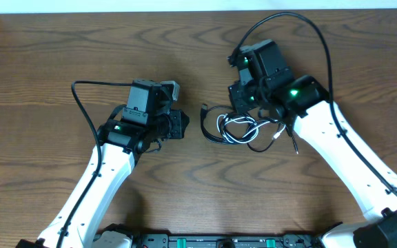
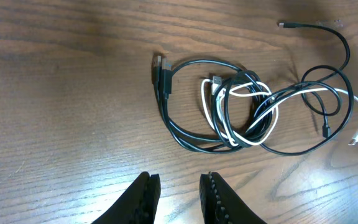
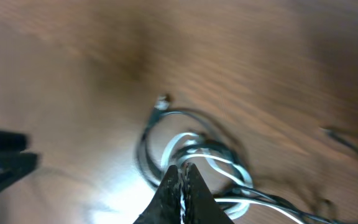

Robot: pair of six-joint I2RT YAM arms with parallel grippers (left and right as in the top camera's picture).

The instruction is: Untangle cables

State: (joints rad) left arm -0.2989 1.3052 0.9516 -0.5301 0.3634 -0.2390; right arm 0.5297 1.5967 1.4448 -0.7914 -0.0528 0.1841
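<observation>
Jaws of the left gripper (image 2: 179,179) are kept apart with a small gap, and nothing is grasped between them. They are held well above the table (image 2: 55,93), near the bundle but not touching it. Jaws of the right gripper (image 3: 182,169) are pressed together, and a strand of the white cable (image 2: 204,99) is seen beyond their tips. This view is blurred, so finer detail cannot be told.

Just beyond the left fingers, the white cable and the black cable (image 2: 168,118) are found coiled into one tangled bundle, which is lying flat on the wood between the two grippers. Two larger plugs (image 2: 160,65) are laid side by side at the left edge of the bundle. Farther to the right, loose ends are spread out: a small black plug (image 2: 326,130) and a white plug (image 2: 355,138). At the far top, one more thin black end (image 2: 283,25) is seen.
</observation>
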